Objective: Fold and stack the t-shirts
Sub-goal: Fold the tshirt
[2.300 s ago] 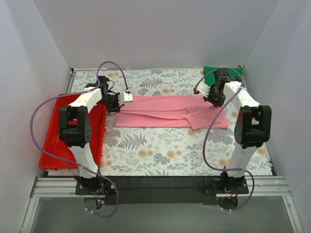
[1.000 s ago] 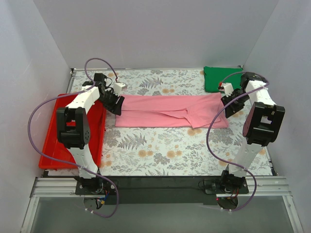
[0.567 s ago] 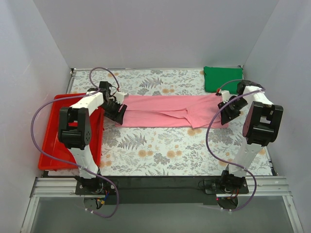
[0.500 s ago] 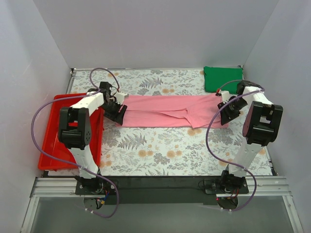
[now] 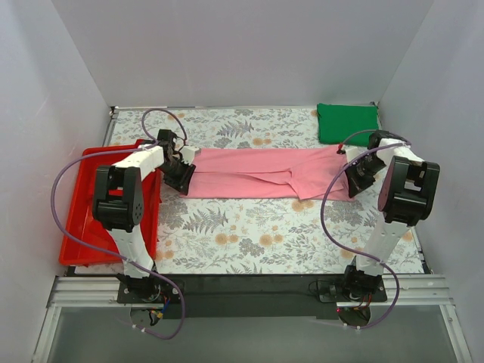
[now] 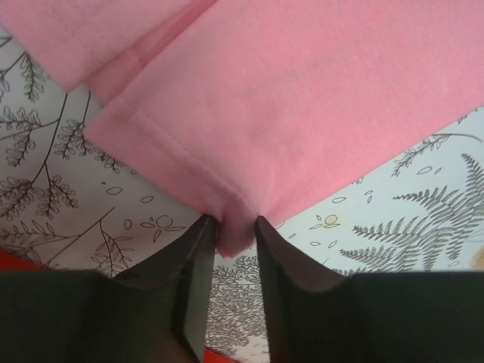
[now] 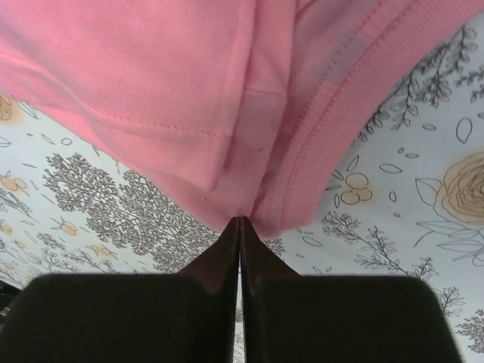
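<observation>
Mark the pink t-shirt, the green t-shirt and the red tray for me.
pink t-shirt [image 5: 249, 168], top external view, middle of the spread fabric.
green t-shirt [image 5: 348, 123], top external view, centre of the fabric.
red tray [image 5: 79, 227], top external view, bare floor left of the arm.

Pink t-shirt [image 6: 302, 98] cropped in wrist views, red tray [image 6: 9, 262] a sliver, grip of right tool [image 7: 239, 227] unclear

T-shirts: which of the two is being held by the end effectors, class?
The pink t-shirt, laid out long, its ends pinched by the left end effector and right end effector. The green t-shirt lies folded, untouched, in the far right corner.
</observation>
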You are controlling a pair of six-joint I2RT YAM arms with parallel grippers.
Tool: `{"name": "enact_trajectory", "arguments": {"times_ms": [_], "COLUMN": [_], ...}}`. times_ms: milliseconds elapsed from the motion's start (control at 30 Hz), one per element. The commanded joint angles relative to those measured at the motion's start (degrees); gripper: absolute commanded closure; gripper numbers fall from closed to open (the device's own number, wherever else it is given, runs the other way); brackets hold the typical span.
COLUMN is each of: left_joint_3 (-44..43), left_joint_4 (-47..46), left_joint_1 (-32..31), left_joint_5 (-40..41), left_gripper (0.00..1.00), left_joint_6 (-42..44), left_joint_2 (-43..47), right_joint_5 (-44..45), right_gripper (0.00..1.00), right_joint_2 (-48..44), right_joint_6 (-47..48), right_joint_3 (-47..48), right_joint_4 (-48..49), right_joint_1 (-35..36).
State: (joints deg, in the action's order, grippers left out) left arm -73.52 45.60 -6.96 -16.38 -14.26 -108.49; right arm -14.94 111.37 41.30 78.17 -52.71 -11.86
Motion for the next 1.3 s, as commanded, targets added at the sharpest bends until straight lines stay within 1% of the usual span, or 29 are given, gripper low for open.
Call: {"name": "enact_trajectory", "arguments": {"times_ms": [0, 100, 133, 200, 367, 500, 533, 567, 600, 633, 667, 700, 767, 800, 833, 867, 933, 967, 1000, 1033, 1067, 1100, 1133, 1167, 1233, 1267], "left_joint_3": [0.65, 1.09, 1.53, 2.06, 4.16, 5.84, 5.93, 5.84, 5.14, 4.61, 3.74, 1.56, -1.44, -2.76, -4.95, -5.32, -4.80, -3.92, -3.31, -2.08, -1.29, -0.41, 0.38, 1.17, 1.36, 2.23], "left_joint_4": [-0.17, 1.58, 2.11, 3.43, 5.28, 6.69, 6.78, 6.78, 6.52, 6.08, 5.81, 5.81, 5.20, 4.94, 4.32, 3.19, -2.26, -6.97, -9.28, -11.48, -16.81, -20.17, -23.16, -27.28, -29.95, -33.01], "left_joint_1": [-0.86, -1.12, -1.12, -1.30, -1.30, -1.91, -2.18, -2.27, -2.27, -2.35, -2.44, -2.53, -3.32, -3.58, -4.11, -5.07, -9.81, -13.57, -15.34, -17.10, -20.34, -22.29, -24.13, -27.72, -31.25, -34.32], "left_joint_5": [-0.40, -0.76, -0.84, -0.76, 0.21, -0.93, -0.93, -3.37, -4.87, -6.19, -10.12, -11.64, -14.19, -17.77, -19.20, -19.74, -19.74, -19.83, -20.44, -23.66, -25.35, -25.98, -25.20, -24.84, -23.00, -21.17], "left_gripper": [0.76, 0.88, 0.93, 0.99, 1.00, 1.00, 0.95, 0.88, 0.76, 0.73, 0.71, 0.67, 0.66, 0.66, 0.65, 0.65, 0.64, 0.63, 0.62, 0.50, 0.43, 0.41, 0.41, 0.41, 0.41, 0.42], "left_joint_6": [-0.24, 0.02, 0.11, 0.46, 0.73, 0.55, 0.38, 0.20, 0.29, 0.29, 0.90, 1.08, 0.64, 0.46, 0.11, -0.67, -3.40, -5.23, -9.77, -12.87, -16.03, -19.71, -28.80, -32.29, -40.88, -43.28], "left_joint_2": [0.73, 1.43, 1.61, 2.31, 4.77, 7.84, 8.37, 9.16, 11.26, 12.15, 13.12, 13.65, 14.09, 14.01, 14.00, 14.53, 15.84, 16.29, 16.38, 16.38, 15.77, 15.15, 14.28, 12.18, 9.71, 8.83], "right_joint_5": [1.66, 3.51, 4.21, 4.74, 5.97, 5.71, 4.67, 4.05, 2.13, 0.89, -0.34, -1.40, -4.21, -5.18, -7.62, -8.95, -12.02, -12.83, -13.27, -13.97, -14.24, -14.41, -15.20, -15.38, -15.30, -15.12], "right_gripper": [0.99, 0.99, 0.99, 0.99, 0.99, 0.99, 0.99, 0.89, 0.69, 0.63, 0.59, 0.59, 0.60, 0.60, 0.60, 0.60, 0.60, 0.60, 0.60, 0.61, 0.61, 0.62, 0.62, 0.63, 0.64, 0.64], "right_joint_2": [-0.45, -2.03, -2.47, -3.61, -6.42, -8.89, -9.24, -10.03, -10.73, -11.61, -13.18, -13.81, -14.69, -14.87, -15.22, -15.74, -15.75, -15.49, -15.14, -14.17, -13.56, -12.94, -11.63, -10.92, -9.08, -8.63], "right_joint_6": [1.15, 2.64, 3.08, 4.66, 6.69, 7.57, 7.92, 8.36, 8.53, 8.54, 8.10, 7.75, 6.61, 6.17, 5.64, 5.03, 2.30, 1.51, -0.50, -1.30, -2.18, -2.71, -4.02, -4.82, -6.92, -7.63], "right_joint_3": [-1.09, -2.49, -3.02, -4.69, -7.85, -9.96, -10.14, -10.06, -9.62, -9.09, -8.31, -7.34, -3.56, -2.51, -1.54, -0.75, -0.30, -0.39, -0.56, -0.74, -1.09, -1.87, -2.14, -2.32, -2.32, -2.23], "right_joint_4": [0.06, 0.06, 0.15, 0.06, 0.06, -0.55, -1.34, -2.13, -2.92, -3.36, -3.80, -4.41, -7.23, -8.28, -8.98, -9.69, -10.22, -10.22, -10.22, -10.13, -9.96, -9.70, -9.61, -9.43, -8.91, -8.29], "right_joint_1": [-2.03, -3.52, -4.39, -5.10, -6.51, -6.51, -6.51, -6.60, -6.60, -6.60, -6.60, -6.69, -6.60, -6.60, -6.60, -6.60, -6.51, -6.51, -6.51, -6.51, -6.51, -6.51, -6.51, -6.51, -6.60, -6.60]}}
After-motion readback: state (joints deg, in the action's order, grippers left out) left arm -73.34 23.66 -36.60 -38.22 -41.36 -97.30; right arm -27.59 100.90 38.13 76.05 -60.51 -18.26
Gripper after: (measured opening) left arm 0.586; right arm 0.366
